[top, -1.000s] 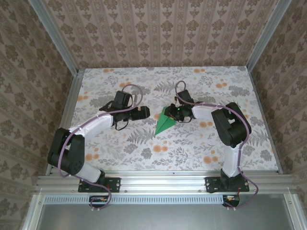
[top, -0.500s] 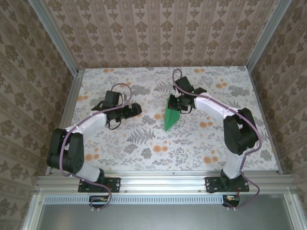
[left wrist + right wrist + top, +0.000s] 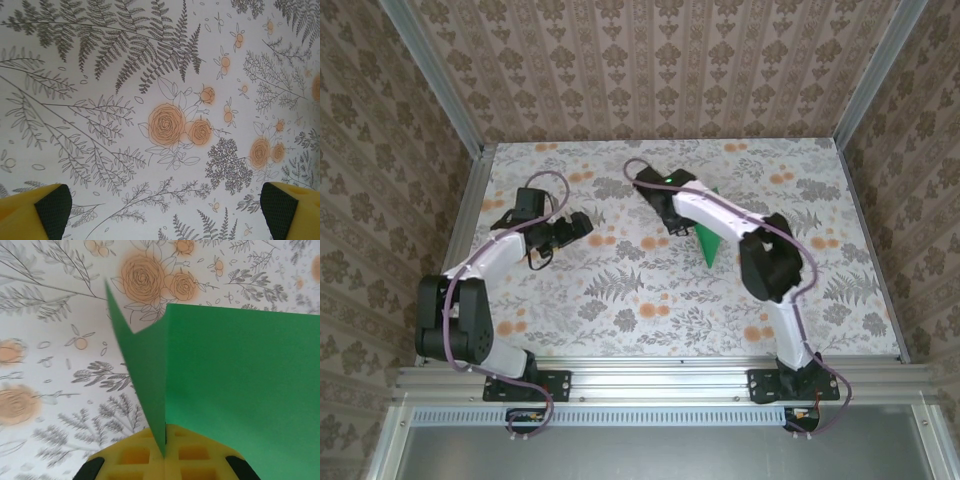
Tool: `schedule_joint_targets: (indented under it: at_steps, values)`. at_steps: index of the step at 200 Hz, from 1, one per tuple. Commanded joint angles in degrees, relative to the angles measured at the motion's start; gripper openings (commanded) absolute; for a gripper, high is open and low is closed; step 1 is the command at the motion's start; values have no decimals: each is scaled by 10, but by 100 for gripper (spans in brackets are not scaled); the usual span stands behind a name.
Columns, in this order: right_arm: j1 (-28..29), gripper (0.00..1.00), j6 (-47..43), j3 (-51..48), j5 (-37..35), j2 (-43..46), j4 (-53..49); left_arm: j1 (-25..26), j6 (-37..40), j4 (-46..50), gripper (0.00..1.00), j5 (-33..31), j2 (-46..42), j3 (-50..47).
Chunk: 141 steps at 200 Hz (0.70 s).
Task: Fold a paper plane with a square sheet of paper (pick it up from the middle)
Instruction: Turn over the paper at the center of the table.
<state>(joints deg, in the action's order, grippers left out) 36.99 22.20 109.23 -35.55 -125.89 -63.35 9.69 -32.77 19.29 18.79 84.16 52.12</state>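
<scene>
looking down from the top camera, the right arm is reaching across the middle of the floral tabletop (image 3: 620, 300). the right gripper (image 3: 682, 226) is clamping the paper plane (image 3: 708, 246), and its green point is aiming toward the near edge, just left of the elbow. the left gripper (image 3: 572, 226) is hanging well apart on the left side, spread wide and gripping nothing.

switching to the left wrist camera, its two yellow fingers (image 3: 25, 220) are sitting in the bottom corners, far apart, with bare flower print lying between them.

moving to the right wrist camera, the yellow fingers (image 3: 130, 457) are pinching tight on a folded edge of the green paper. one flap is spreading to the right, and the flower print is showing beyond it.
</scene>
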Motion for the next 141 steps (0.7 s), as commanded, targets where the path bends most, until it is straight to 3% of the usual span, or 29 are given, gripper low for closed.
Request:
schedule_joint_targets:
  at_steps: [1,28,70,112,141]
  values:
    - [26,5,-7,58,-123,-62,-93,-12,6,31,100,-9,-28,13]
    - [52,6,-1,104,-135,-127,-115,-29,8,46,100,-19,-53,13]
    - [74,16,13,115,-78,-167,-105,-48,10,64,100,-22,-86,11]
    - [84,25,18,112,14,-156,-81,-51,10,68,100,-17,-96,9]
    - [95,34,16,107,66,-95,-61,-51,5,67,100,-13,-97,3]
